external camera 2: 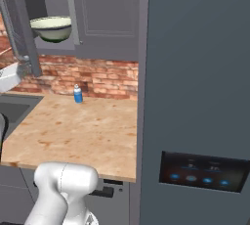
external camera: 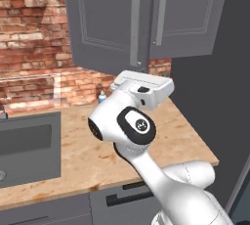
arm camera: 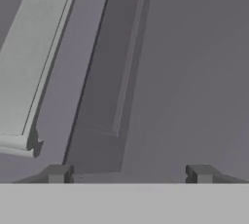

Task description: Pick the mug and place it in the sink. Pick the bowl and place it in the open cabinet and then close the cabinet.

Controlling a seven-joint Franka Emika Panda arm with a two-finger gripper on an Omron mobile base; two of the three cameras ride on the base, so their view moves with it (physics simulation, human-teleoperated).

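Observation:
The cream-white bowl with green markings sits on the shelf inside the dark grey wall cabinet. The cabinet's left door stands swung outward, its long grey bar handle facing me. My white hand is just under that door's lower edge. In the hand view my gripper is open and empty, fingertips wide apart close to the door panel, with the bar handle to the left. The dark sink lies at the left of the counter. The mug is out of view.
A small blue bottle with a white cap stands by the brick wall on the wooden counter. A tall dark grey appliance panel closes off the right side. Grey drawers run below the counter edge.

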